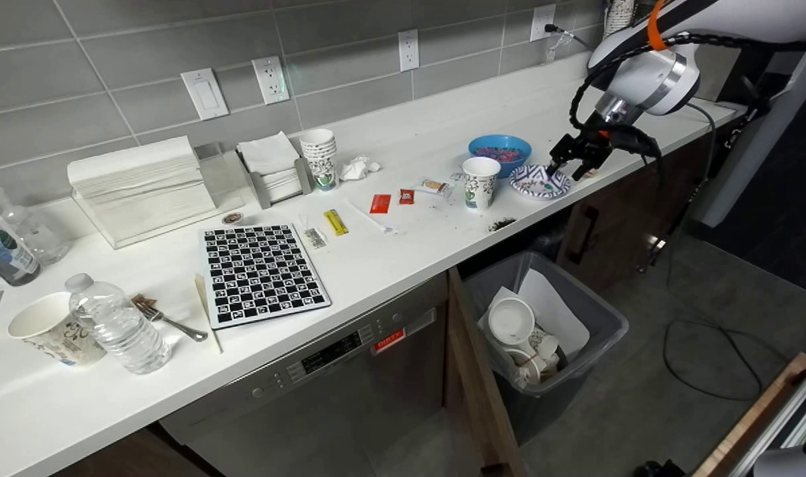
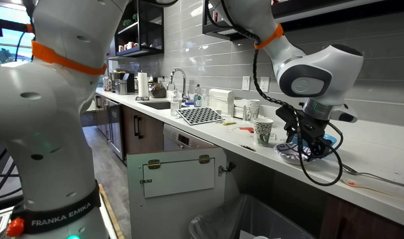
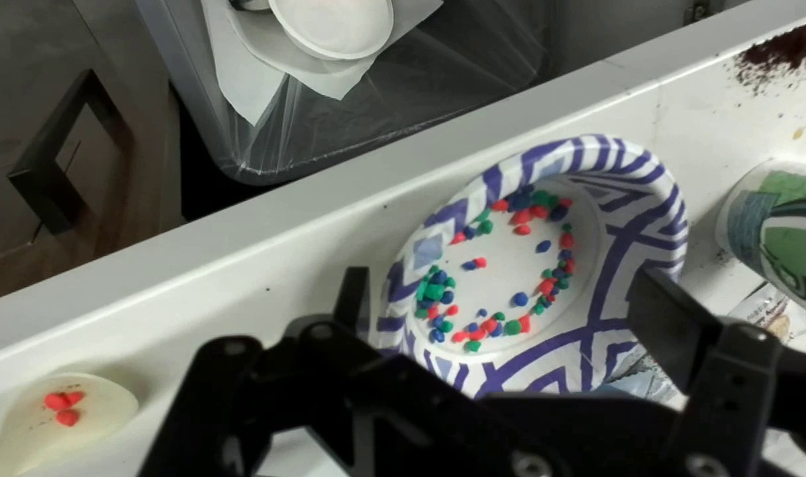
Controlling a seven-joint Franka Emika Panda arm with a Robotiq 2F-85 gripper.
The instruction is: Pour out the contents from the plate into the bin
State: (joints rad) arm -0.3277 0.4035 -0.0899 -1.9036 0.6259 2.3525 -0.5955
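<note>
Counter (image 1: 389,258) runs under the whole job; arm (image 2: 45,109) extends over it. Bin (image 1: 561,401) stands below the counter's front edge, mouth up, paper waste (image 1: 512,321) inside.

Gripper (image 3: 505,295) is at the plate (image 3: 502,278), its 2 fingers spread wide, nothing held. In the wrist view 1 finger is just outside the rim, the other overlaps the opposite rim; can't tell if either touches. Blue bowl (image 1: 505,170) is behind the plate, contact unclear.

Plate itself: upright on the counter near the front edge, not lifted yet. Reads as coated paper, so I'd expect light, flexible, maybe slightly slick. Hard squeeze would likely fold the wall and dump the load early. I'd pinch the rim at 1 spot, 1 finger inside, 1 outside, leaving the bin-side rim free as pour lip. Light force, lift level, then tip.

Paper cup (image 1: 480,184) stands close by with a gap; don't clip it. Pale spoon (image 3: 104,401) has a few red bits (image 3: 57,401) on it.

Payload: small red, blue and green pieces (image 3: 546,286), loose, mostly ringed around the plate's base. Should roll out; some may cling.
</note>
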